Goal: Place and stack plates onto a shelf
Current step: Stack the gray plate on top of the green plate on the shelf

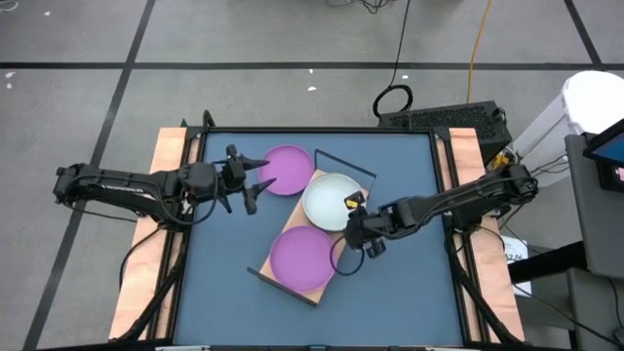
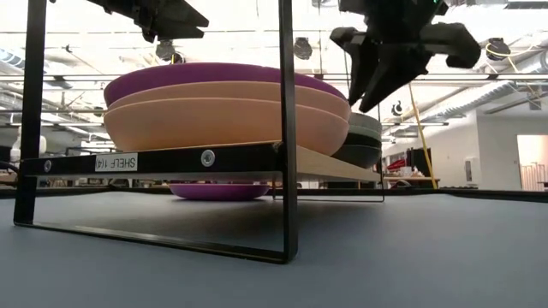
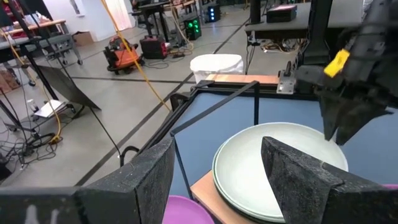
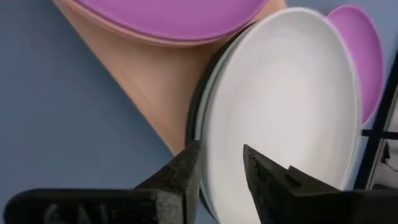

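Observation:
The shelf point(image 1: 274, 272) lies slantwise mid-table. On its near end a purple plate point(image 1: 298, 256) tops two pink plates point(image 2: 227, 120). On its far end a white-grey plate point(image 1: 329, 199) tops a stack with a pale green plate point(image 3: 227, 190) and black plates point(image 2: 364, 154). Another purple plate point(image 1: 288, 168) rests on the table past the shelf's far-left side. My right gripper point(image 4: 222, 167) hovers open just above the white-grey plate's right rim, fingers either side of it, clear in the low view point(image 2: 374, 90). My left gripper point(image 1: 255, 183) stands open beside the lone purple plate.
The shelf's black wire frame point(image 2: 287, 128) stands upright around the board, with a far loop point(image 1: 343, 164). Wooden strips point(image 1: 174, 156) border the blue table on the left and right. Open blue tabletop lies toward the near edge point(image 1: 390, 312).

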Action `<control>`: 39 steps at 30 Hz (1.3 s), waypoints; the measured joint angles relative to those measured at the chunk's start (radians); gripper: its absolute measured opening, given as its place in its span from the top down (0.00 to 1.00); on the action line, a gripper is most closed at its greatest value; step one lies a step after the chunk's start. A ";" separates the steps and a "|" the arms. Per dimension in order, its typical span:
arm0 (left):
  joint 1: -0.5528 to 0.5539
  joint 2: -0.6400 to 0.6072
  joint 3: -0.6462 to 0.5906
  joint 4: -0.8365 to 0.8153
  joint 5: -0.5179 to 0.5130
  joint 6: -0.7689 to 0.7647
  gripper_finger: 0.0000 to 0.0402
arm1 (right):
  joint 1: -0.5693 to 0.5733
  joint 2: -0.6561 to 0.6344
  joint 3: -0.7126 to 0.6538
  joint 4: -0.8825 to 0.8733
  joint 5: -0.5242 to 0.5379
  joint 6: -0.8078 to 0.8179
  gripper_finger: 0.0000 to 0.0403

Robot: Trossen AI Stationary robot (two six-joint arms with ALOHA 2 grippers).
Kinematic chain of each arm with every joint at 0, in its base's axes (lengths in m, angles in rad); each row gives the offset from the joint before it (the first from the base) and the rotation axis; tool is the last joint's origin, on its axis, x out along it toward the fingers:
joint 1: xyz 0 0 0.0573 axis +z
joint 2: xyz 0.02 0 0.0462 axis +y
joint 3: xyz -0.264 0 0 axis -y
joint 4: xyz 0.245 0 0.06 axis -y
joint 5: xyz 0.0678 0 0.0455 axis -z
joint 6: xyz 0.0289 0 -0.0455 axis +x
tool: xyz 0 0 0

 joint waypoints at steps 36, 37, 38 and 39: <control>0.000 0.000 0.000 -0.032 0.000 -0.029 0.39 | 0.006 -0.152 -0.547 1.036 0.161 0.564 1.00; 0.000 0.000 0.000 -0.032 0.000 -0.030 0.39 | 0.006 -0.150 -0.547 1.035 0.163 0.568 1.00; 0.000 0.000 0.000 -0.032 0.000 -0.030 0.39 | 0.006 -0.147 -0.547 1.033 0.175 0.572 1.00; 0.000 0.000 0.000 -0.032 0.000 -0.030 0.39 | 0.006 -0.143 -0.548 1.024 0.189 0.576 1.00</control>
